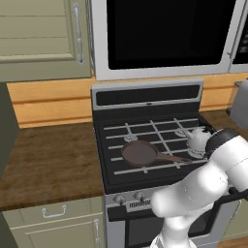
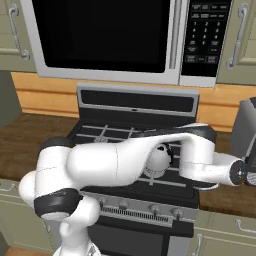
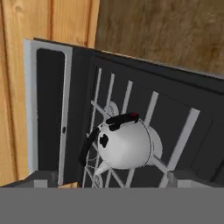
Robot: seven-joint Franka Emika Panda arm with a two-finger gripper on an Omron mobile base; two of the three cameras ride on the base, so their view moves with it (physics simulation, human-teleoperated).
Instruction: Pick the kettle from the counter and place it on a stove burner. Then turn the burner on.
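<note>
The white-silver kettle (image 1: 197,139) stands upright on the grate over the front right stove burner, apart from the gripper. My arm partly hides the kettle (image 2: 159,161) in the right base view. In the hand view the kettle (image 3: 127,146) lies ahead of the gripper (image 3: 113,177), whose fingertips (image 3: 43,178) stand wide apart, open, with nothing between them. The gripper (image 2: 248,175) hangs right of the stove, over the counter (image 2: 225,197). Another burner (image 1: 130,138) shows bare at the rear left.
A brown frying pan (image 1: 140,152) sits on the front left grate, handle pointing toward the kettle. Stove knobs (image 1: 118,198) line the front panel. A grey appliance (image 2: 245,127) stands on the right counter. A microwave (image 1: 164,34) hangs above the range.
</note>
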